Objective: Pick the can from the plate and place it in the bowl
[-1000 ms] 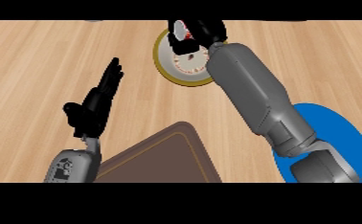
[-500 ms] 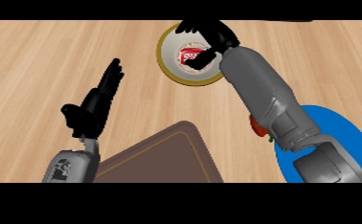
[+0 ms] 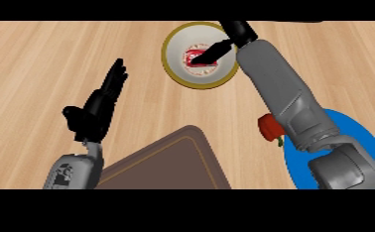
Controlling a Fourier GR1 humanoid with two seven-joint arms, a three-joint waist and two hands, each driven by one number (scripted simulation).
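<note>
A red and white can [image 3: 196, 57] lies in a white bowl with an olive rim [image 3: 167, 57] at the far middle of the wooden counter. My right hand [image 3: 236, 29] sits at the bowl's far right edge, partly cut off by the view's top. One straight black finger [image 3: 212, 54] stretches from it across the can, its tip near the can's left end, and nothing curls round the can. The blue plate [image 3: 353, 138] shows at the lower right, partly hidden behind my right forearm. My left hand [image 3: 97, 108] rests open at the left, fingers up, well away from the bowl.
A small red vegetable with a green stem [image 3: 268, 127] lies against the plate's left edge, beside my right forearm. A brown cutting board [image 3: 172, 164] fills the near middle. Bare wood lies between the bowl and the board.
My right hand has drawn off the bowl's middle toward its far right edge, uncovering the can. The can, held over the bowl before, now lies in the bowl. The left hand has not moved.
</note>
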